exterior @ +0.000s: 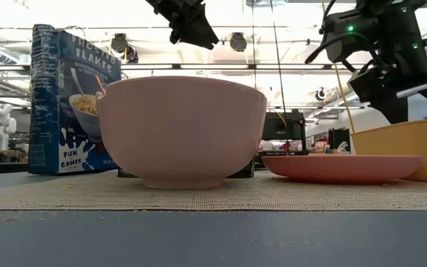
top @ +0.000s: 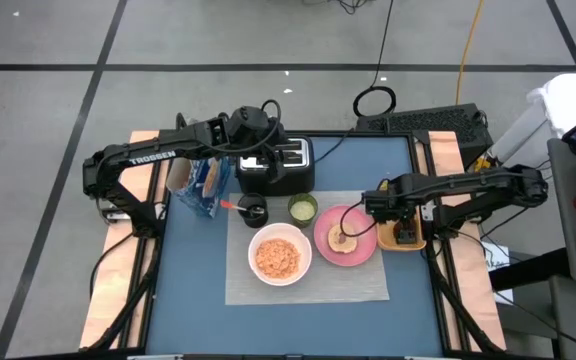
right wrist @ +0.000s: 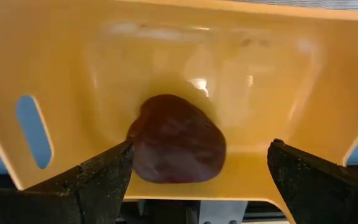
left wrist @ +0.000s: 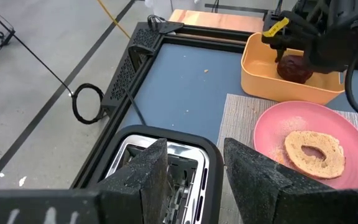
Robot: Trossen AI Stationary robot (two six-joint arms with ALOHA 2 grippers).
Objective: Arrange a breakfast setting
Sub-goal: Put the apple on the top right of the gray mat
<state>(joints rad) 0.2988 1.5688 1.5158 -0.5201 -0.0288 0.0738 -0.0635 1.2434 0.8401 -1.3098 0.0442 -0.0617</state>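
Bowl (top: pixel 279 255), plate (top: pixel 360 243) on mat (top: pixel 358 282); spoon unclear.

The table (top: pixel 198 270) was blue with pale wooden side edges. A grey woven mat (top: pixel 308 285) carried a white bowl (top: pixel 280 256) of orange cereal, a pink plate (top: pixel 358 240) and a green cup (top: pixel 302 208). The cereal box (exterior: pixel 73 100) was blue with white lettering; the tray (right wrist: pixel 179 56) was orange.

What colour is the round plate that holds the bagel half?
Pink; the round plate shows best in the left wrist view.
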